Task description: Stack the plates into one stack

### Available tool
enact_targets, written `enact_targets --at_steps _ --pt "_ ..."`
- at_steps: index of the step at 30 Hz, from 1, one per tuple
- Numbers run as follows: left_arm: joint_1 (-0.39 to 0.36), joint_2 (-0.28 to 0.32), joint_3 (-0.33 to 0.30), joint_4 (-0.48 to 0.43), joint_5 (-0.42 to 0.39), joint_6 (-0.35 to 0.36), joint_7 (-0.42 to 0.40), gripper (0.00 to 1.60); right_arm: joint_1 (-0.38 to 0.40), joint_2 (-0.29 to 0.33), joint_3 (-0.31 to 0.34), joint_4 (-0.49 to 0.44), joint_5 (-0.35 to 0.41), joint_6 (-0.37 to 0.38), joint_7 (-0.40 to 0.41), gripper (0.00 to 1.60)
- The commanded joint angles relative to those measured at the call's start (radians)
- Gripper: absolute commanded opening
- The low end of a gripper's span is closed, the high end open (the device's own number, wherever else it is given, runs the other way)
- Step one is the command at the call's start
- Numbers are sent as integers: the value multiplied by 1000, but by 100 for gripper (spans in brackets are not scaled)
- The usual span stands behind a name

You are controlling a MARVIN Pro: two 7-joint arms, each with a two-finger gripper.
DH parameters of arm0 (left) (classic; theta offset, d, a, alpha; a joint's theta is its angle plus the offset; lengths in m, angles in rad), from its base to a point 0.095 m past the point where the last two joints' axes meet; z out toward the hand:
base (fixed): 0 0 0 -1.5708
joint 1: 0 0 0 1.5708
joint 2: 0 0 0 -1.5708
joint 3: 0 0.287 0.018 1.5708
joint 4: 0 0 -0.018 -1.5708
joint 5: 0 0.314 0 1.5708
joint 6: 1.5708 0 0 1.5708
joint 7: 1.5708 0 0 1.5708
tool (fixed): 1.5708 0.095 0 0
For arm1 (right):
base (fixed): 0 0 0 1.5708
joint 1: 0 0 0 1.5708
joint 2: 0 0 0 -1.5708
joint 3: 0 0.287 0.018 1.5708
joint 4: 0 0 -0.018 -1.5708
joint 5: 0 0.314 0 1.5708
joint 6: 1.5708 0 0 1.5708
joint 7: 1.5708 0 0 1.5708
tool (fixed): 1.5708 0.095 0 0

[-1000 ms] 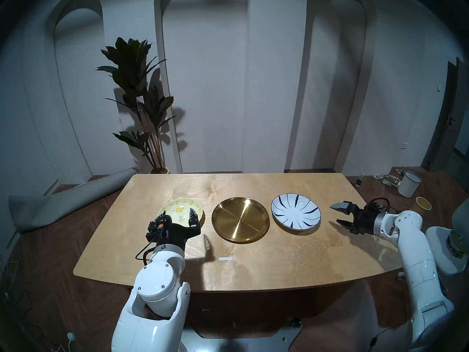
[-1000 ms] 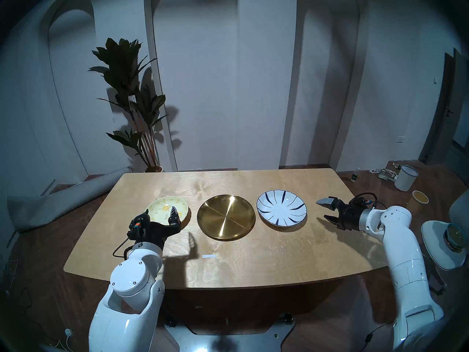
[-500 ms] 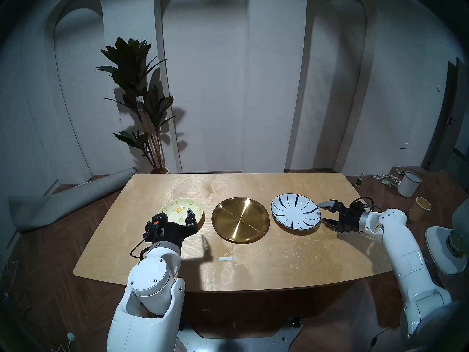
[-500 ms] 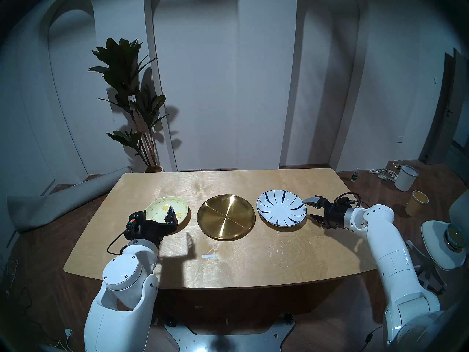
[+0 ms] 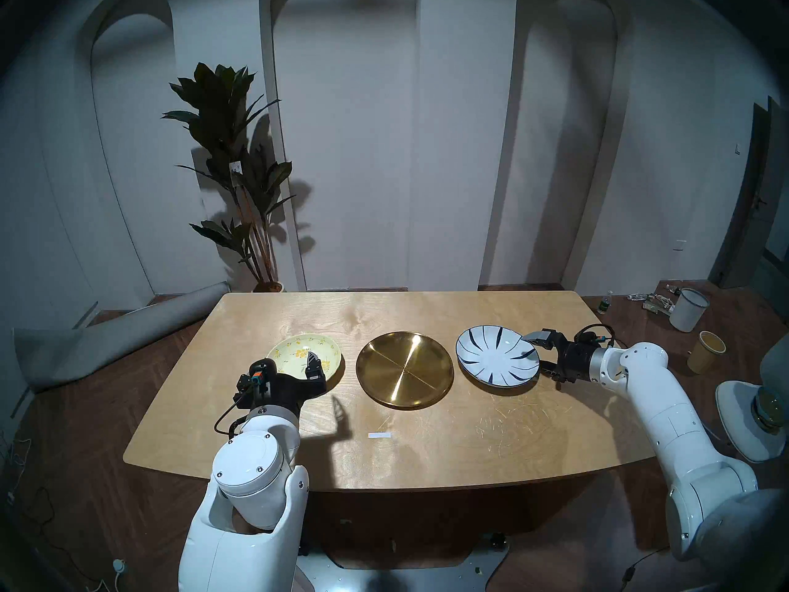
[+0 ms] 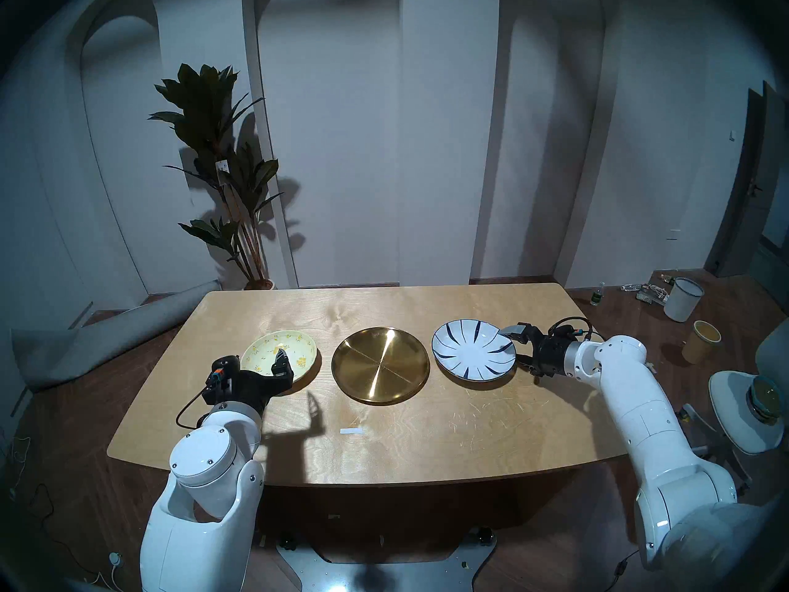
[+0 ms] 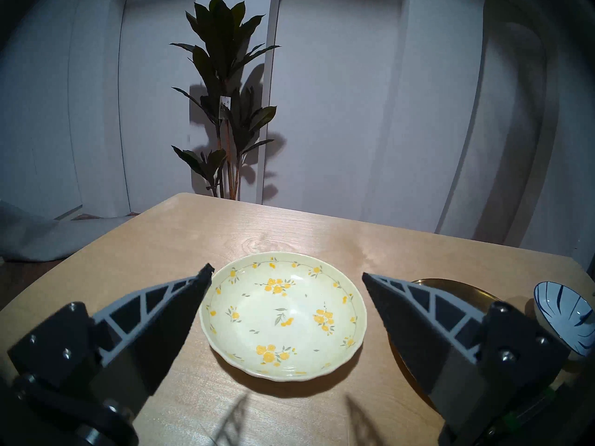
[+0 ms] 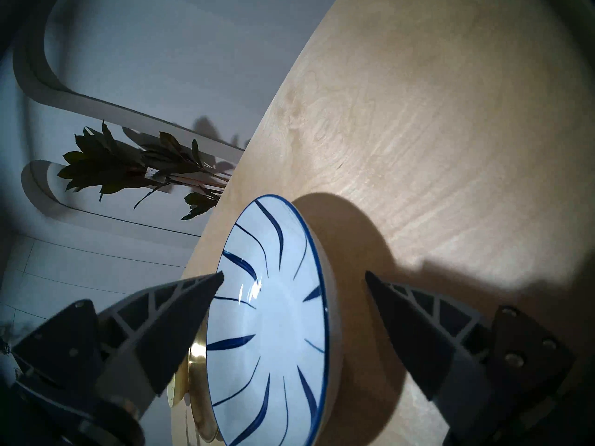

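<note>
Three round plates lie in a row across the pale wooden table, none on top of another. On the left sits the pale-yellow floral plate, glossy, with a softly scalloped rim and small orange-yellow blossoms scattered over it. In the middle is the gold metal plate, the widest of the three, smooth and shiny, with faint lines crossing at its centre. On the right is the white plate with dark-blue strokes, a shallow glazed dish edged in blue, its strokes fanning out from the middle. The left gripper hangs above the near side of the floral plate with its two dark, ribbed, wedge-shaped fingers spread wide and holding nothing; from the wrist view the plate lies between and beyond them, untouched. The right gripper comes in from the right side, also spread wide, with the blue-and-white plate's right rim between its fingers, one finger above the dish and one beside its outer edge; I cannot tell whether either touches it. A small white strip lies flat near the front of the tabletop, well apart from the plates.
</note>
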Motion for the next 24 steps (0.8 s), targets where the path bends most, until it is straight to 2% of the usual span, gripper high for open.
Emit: enact_targets --at_steps 1,6,9,23,24 --pt "-10 -1 -9 -17 -4 -3 1 160 127 -22 -56 86 -24 29 51 160" --pt "-13 -9 -18 -11 -7 -1 9 160 178 -31 -106 125 -45 75 70 160" --pt "-16 -13 -23 -6 -8 1 14 160 193 -33 -131 128 -52 75 74 160" --pt "-25 -26 -47 6 -29 20 33 160 324 -26 -285 277 -81 75 169 160" --pt "-27 -26 -49 8 -31 22 33 160 333 -26 -294 290 -82 75 179 156"
